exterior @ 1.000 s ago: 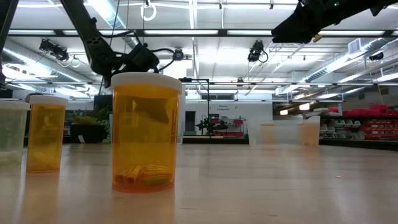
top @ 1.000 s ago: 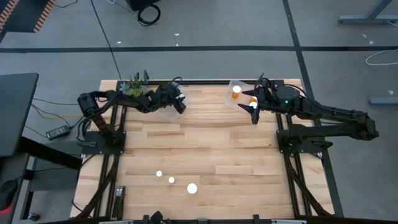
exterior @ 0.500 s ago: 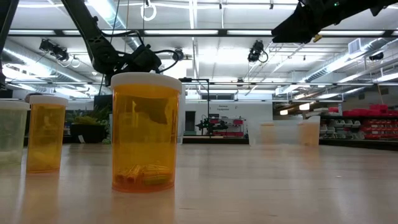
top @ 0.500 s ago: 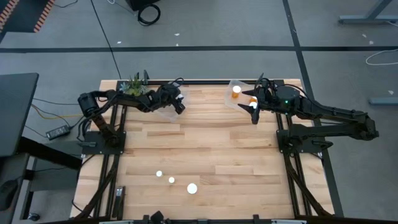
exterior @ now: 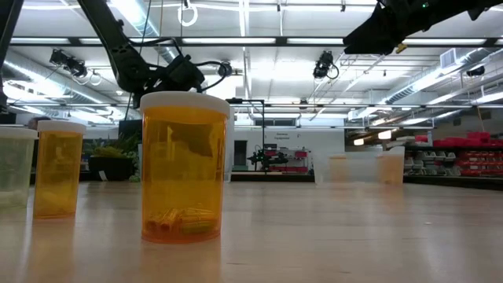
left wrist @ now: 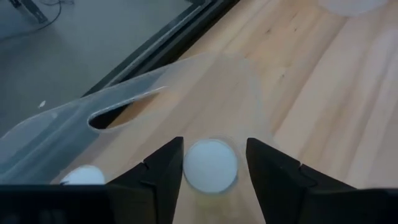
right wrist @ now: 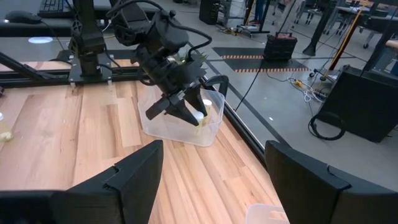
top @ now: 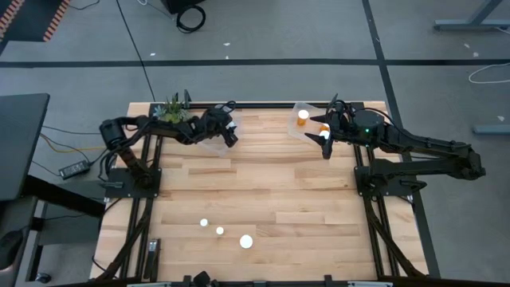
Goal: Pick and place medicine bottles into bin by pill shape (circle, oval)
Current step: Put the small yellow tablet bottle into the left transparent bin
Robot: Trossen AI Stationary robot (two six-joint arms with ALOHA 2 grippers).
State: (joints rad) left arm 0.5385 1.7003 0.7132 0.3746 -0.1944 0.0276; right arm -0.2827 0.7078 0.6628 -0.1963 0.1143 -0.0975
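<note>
My left gripper [top: 229, 135] hangs open over the clear left bin [top: 212, 145] at the table's far left. In the left wrist view its fingers [left wrist: 163, 171] stand on either side of a white-capped bottle [left wrist: 211, 167] in the bin. Whether they touch it I cannot tell. Another white cap [left wrist: 84, 176] shows beside it. My right gripper [top: 327, 146] is open and empty next to the clear right bin [top: 296, 108], which holds two amber bottles [top: 303, 117]. Three bottles [top: 220, 230] stand on their bases near the table's near edge.
A green potted plant [top: 171, 110] stands at the far left corner, just left of the left bin. The low view shows a large amber bottle [exterior: 185, 169] close up, with two more [exterior: 56, 169] on its left. Bare wood lies between the bins and the near bottles.
My left gripper has opened a little above the left bin.
</note>
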